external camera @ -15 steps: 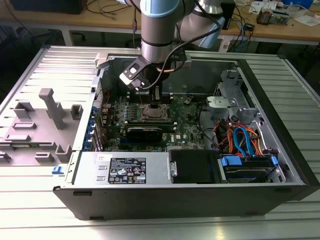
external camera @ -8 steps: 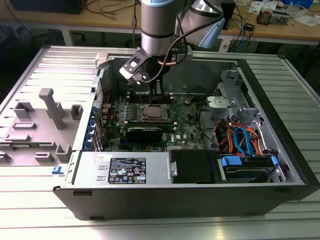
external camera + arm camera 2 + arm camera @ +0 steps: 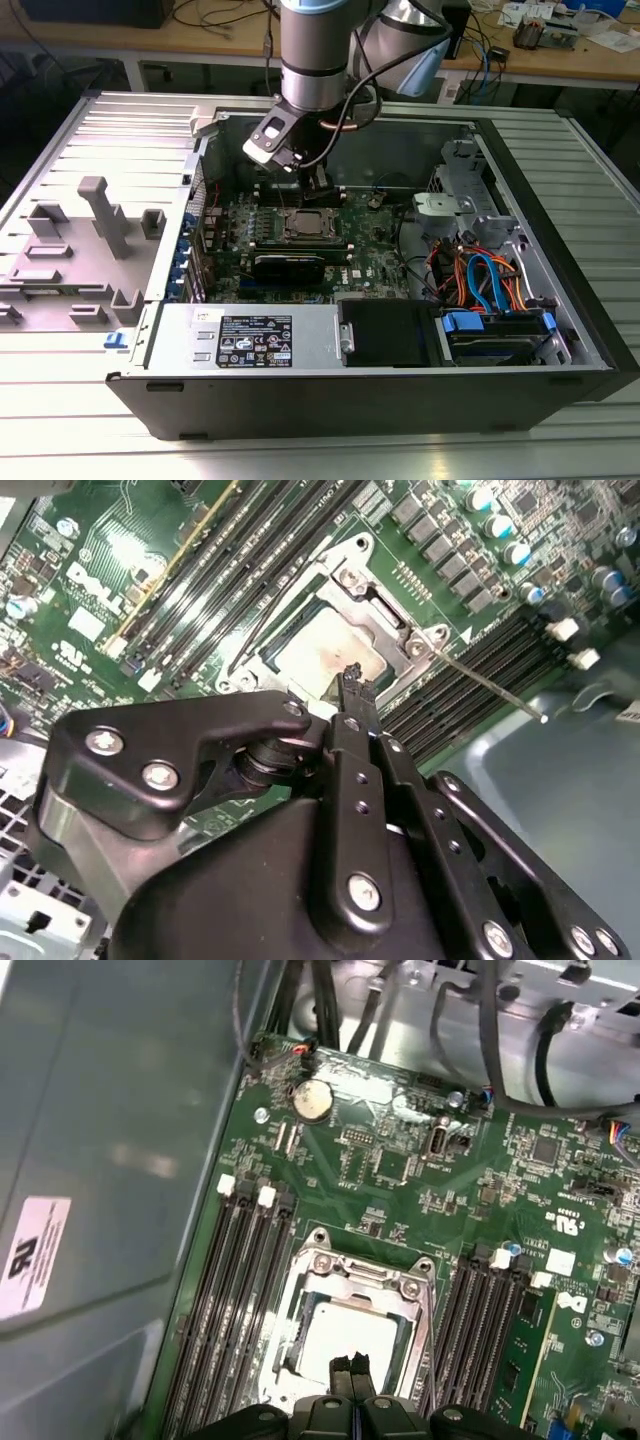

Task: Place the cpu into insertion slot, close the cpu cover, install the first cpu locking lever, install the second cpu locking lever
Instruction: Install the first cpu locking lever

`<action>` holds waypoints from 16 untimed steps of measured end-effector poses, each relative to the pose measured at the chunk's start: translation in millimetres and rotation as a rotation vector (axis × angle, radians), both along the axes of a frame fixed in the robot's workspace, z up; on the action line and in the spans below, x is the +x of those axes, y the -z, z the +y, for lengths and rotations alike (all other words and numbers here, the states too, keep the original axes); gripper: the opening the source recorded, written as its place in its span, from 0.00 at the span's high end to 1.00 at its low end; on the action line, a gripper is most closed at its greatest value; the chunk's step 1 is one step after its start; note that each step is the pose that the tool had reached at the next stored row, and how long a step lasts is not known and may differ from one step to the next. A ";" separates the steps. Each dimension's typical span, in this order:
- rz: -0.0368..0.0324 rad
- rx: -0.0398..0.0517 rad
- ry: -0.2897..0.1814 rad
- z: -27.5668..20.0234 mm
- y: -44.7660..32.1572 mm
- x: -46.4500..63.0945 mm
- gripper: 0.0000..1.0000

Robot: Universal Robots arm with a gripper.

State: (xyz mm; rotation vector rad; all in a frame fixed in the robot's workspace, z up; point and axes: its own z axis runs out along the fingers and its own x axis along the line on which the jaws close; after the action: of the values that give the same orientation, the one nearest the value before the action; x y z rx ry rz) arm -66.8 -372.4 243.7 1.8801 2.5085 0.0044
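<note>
Exterior view: the gripper (image 3: 318, 188) hangs just above the insertion slot (image 3: 305, 226) on the green motherboard (image 3: 380, 265).

Second wrist view: the cpu (image 3: 322, 652) lies in the slot under the lowered cpu cover (image 3: 410, 640). One locking lever (image 3: 490, 685) sticks out free — the lever step, I judge, needing a precise push.

First wrist view: fingertips (image 3: 341, 1366) pinched together, empty — memory slots (image 3: 225, 1290) crowd both sides.

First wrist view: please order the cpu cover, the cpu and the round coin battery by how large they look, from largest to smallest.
1. cpu cover, the frame around the chip.
2. cpu, slightly smaller; the gripper hides one edge.
3. coin battery, clearly smallest, though it seems to lie farther from the camera.
</note>
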 end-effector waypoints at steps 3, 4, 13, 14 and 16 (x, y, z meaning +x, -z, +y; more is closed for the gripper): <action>0.0000 0.0001 -0.005 0.0 0.1 -9.4 0.89; 0.0000 0.0001 -0.005 0.0 0.0 -12.1 0.89; -0.0005 -0.0001 -0.010 0.1 -1.4 -32.9 0.89; -0.0007 0.0001 -0.014 0.2 -3.5 -32.9 0.89; -0.0006 0.0001 -0.017 0.6 -7.3 -33.0 0.89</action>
State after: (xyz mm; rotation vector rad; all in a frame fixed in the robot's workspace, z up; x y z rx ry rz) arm -99.7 -371.8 251.0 1.8585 2.5240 0.0052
